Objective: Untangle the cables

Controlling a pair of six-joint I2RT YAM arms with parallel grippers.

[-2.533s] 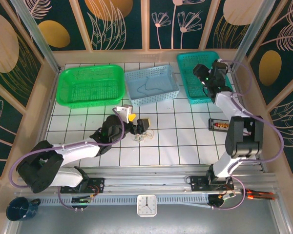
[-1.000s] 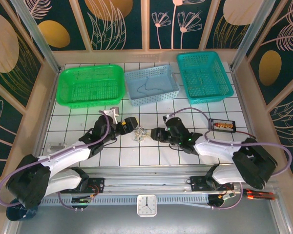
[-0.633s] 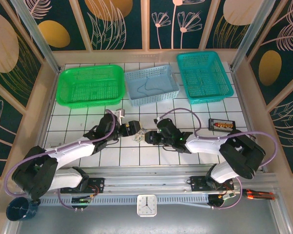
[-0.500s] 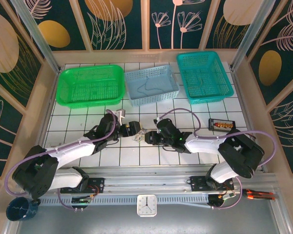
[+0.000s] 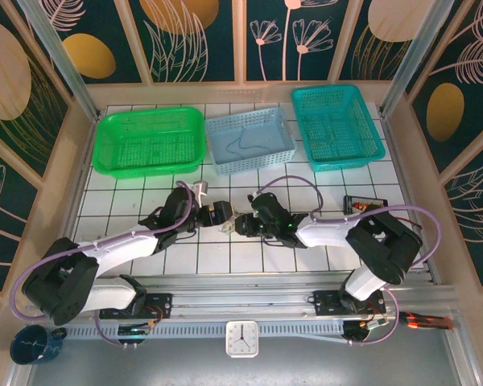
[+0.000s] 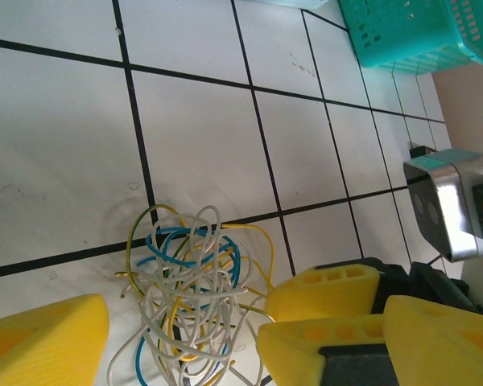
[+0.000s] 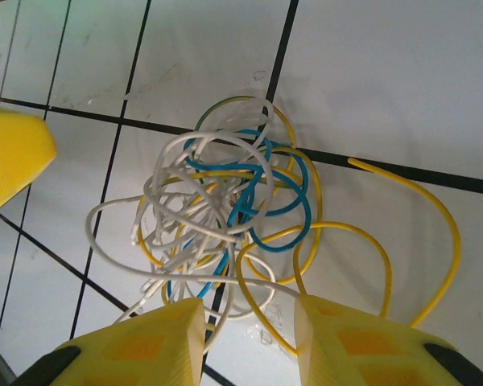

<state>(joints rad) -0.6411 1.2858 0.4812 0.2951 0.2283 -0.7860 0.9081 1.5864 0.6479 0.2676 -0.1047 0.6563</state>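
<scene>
— Right claw (image 7: pixel 249 310) is low over the tiled table (image 7: pixel 370 64): my pads stand part-way apart, white and yellow strands run through the gap, and nothing is pinched.
— And the other one?
— Left claw (image 6: pixel 245 322) is spread wide, released. The cables (image 7: pixel 225 201), a blue, yellow and white knot, lie on the tiles right between my two claws.

A white tiled tabletop (image 5: pixel 241 259) is enclosed by dark walls (image 5: pixel 217 48) printed with gold leaves and framed in pale wood.
</scene>
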